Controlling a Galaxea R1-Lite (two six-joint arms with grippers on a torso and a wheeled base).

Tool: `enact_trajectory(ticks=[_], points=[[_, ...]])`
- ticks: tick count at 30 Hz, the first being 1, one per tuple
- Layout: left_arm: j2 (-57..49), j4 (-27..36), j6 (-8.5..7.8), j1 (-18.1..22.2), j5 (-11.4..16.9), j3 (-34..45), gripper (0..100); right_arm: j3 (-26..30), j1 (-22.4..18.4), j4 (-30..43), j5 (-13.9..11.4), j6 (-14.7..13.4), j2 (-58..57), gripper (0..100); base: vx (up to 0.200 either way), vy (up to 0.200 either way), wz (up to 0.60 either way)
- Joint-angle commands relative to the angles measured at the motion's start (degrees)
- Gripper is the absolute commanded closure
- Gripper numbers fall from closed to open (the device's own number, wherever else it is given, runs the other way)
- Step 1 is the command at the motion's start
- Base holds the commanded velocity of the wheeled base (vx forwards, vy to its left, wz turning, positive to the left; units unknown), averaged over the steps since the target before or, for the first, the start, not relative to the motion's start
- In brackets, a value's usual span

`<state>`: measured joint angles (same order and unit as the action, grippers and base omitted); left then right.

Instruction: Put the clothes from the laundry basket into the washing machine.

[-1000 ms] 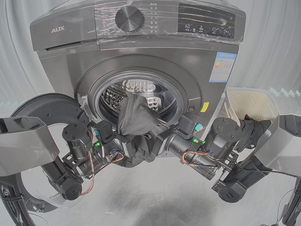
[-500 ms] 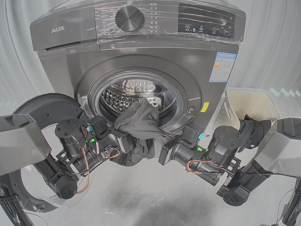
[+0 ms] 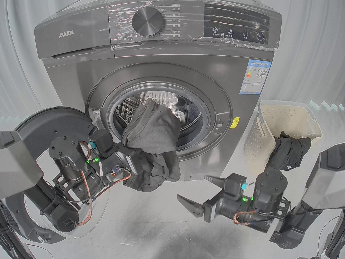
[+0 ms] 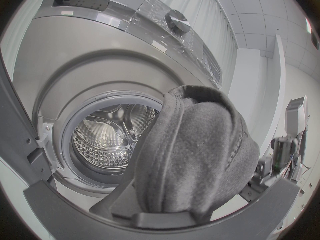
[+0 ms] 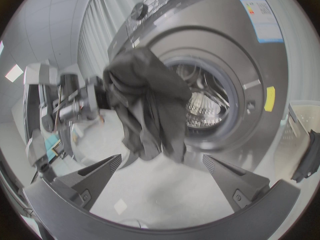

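Laundry is partway to the washing machine [image 3: 158,65]. On my head feed, a dark garment [image 3: 152,130] is lifted in front of the round drum opening [image 3: 158,108], its top across the lower left of the opening and its tail hanging below the opening's rim. None of it lies inside that I can see.

The head feed gives me the laundry basket [image 3: 287,114], standing just beside the machine's right side with a second dark garment [image 3: 287,151] slumped over its front rim. It also shows the machine's door [image 3: 54,126] swung wide to the left.

My left wrist feed gives a look past the bunched cloth [image 4: 196,150] into the drum [image 4: 106,137], with its perforated steel wall. The right wrist feed shows the garment [image 5: 146,104] from below, loose folds dangling ahead of the opening.

The left arm comes up from low on the machine's left, wrist angled toward the opening. The left gripper [image 3: 134,162] is pinched on the garment, with cloth heaped over its fingers. The right arm sits low, in front of the machine's right corner, forearm pointing across toward the left. The right gripper [image 3: 192,188] is spread wide, nothing between its fingers [image 5: 100,174].
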<state>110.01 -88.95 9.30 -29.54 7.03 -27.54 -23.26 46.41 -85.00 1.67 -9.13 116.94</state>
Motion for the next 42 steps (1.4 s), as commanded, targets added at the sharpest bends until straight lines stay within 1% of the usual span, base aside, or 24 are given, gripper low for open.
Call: enact_trajectory(ticks=[1, 3, 6, 7, 9, 10, 12, 16, 19, 23, 24, 27, 29, 31, 35, 37, 39, 42], points=[[-7.88, 0.10, 0.63, -2.63, 0.17, 5.65, 100, 12.80, 0.17, -0.78, -0.44, 0.87, -2.60, 0, 0.000, 0.000, 0.00], [-8.49, 0.10, 0.63, -2.98, 0.17, 6.27, 100, 12.54, -0.35, -0.95, -0.44, 0.87, -2.77, 0, 0.000, 0.000, 0.00], [-9.99, 0.10, 0.89, -3.07, 0.17, 8.20, 100, 10.25, -2.02, -2.36, -0.35, 0.61, -3.83, 0, 0.000, 0.000, 0.00], [-9.90, 0.19, 0.63, -3.07, 0.09, 8.55, 100, 9.64, -3.26, -3.06, -0.35, 0.52, -3.92, 0, 0.000, 0.000, 0.00], [-9.99, 0.19, 0.89, -3.07, -0.27, 8.82, 100, 8.93, -5.36, -3.33, -0.35, 0.43, -4.00, 0, 0.000, 0.000, 0.00], [-9.99, 0.19, 0.89, -3.07, -0.27, 8.82, 100, 8.85, -5.80, -3.33, -0.44, 0.43, -4.09, 0, 0.000, 0.000, 0.00], [-10.25, 0.19, 0.98, -2.72, -0.27, 9.96, 100, 8.14, -8.44, -3.33, -0.53, -0.01, -4.00, 0, 0.000, 0.000, 0.00], [-10.87, 0.19, 0.89, -2.45, -0.35, 12.16, 100, 8.23, -10.55, -3.41, -0.79, -0.63, -3.92, 0, 0.000, 0.000, 0.00], [-11.22, 0.19, 0.72, -2.45, -0.27, 13.30, 100, 8.23, -10.46, -3.41, -0.79, -0.71, -3.83, 0, 0.000, 0.000, 0.00], [-9.81, 0.19, -0.51, -2.28, -0.79, 14.79, 100, 8.85, -9.85, -3.41, -0.53, -0.89, -3.48, 0, 0.000, 0.000, 0.00], [-9.99, 0.27, -0.78, -2.19, -0.97, 15.06, 100, 8.85, -9.85, -3.41, -0.44, -1.15, -3.48, 0, 0.000, 0.000, 0.00], [-10.34, 0.27, -1.57, -1.58, -1.41, 15.41, 100, 8.76, -9.85, -3.41, -0.53, -3.09, -3.74, 0, 0.000, 0.000, 0.00], [-10.08, 0.27, -2.45, -1.58, -1.50, 15.67, 100, 8.58, -9.93, -3.41, -0.26, -3.44, -3.83, 0, 0.000, 0.000, 0.00], [-9.64, 0.27, -2.89, -1.49, -1.67, 15.67, 100, 8.76, -9.93, -3.50, -0.18, -3.44, -3.92, 0, 0.000, 0.000, 0.00], [-9.64, 0.27, -2.01, -1.49, -1.41, 15.59, 100, 8.85, -10.02, -3.50, -0.09, -3.44, -4.18, 0, 0.000, 0.000, 0.00], [-9.55, 0.27, -2.09, -1.40, -1.23, 15.76, 100, 8.76, -10.11, -3.50, -0.09, -3.44, -4.18, 0, 0.000, 0.000, 0.00], [-9.55, 0.36, -2.09, -1.49, -1.23, 15.76, 100, 8.85, -10.02, -3.50, -0.09, -3.53, -4.18, 0, 0.200, 0.000, 0.00], [-8.32, 0.27, -2.80, -1.58, -1.76, 15.41, 100, 8.85, -9.93, -3.50, -0.09, -3.53, -4.00, 0, 0.200, 0.000, 0.00]])
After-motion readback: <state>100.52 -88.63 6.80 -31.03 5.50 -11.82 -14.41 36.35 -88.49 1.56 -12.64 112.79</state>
